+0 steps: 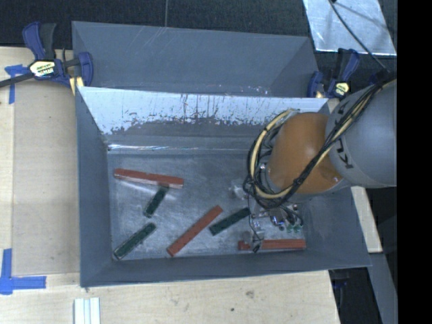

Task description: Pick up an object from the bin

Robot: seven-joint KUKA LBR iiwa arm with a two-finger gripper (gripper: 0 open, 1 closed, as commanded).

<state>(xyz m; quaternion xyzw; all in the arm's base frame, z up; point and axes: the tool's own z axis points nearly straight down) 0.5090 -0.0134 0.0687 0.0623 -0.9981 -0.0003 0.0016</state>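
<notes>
Reddish-brown and flat, the short stick (283, 245) lying along the lower right of the bin (94, 201), close under its front wall, is the thing we see the gripper (256, 240) standing over; the tool hangs above the stick's left end, and we cannot tell whether it is released or clenched, nor whether it touches the stick. We judge this piece to be light and stiff, probably plastic or painted wood, with a smooth face that may slip if pinched near a tip. We would take it across its narrow width, nearer the middle than the end, so that it does not swing or tip when lifted. The nearby wall leaves little room on the lower side, which could hinder a clean closing. Just up and to the left lies a dark green stick (229, 221), near but apart, and beyond it a longer reddish-brown stick (194, 230) set on a slant; we think both are far enough off not to be caught.
</notes>
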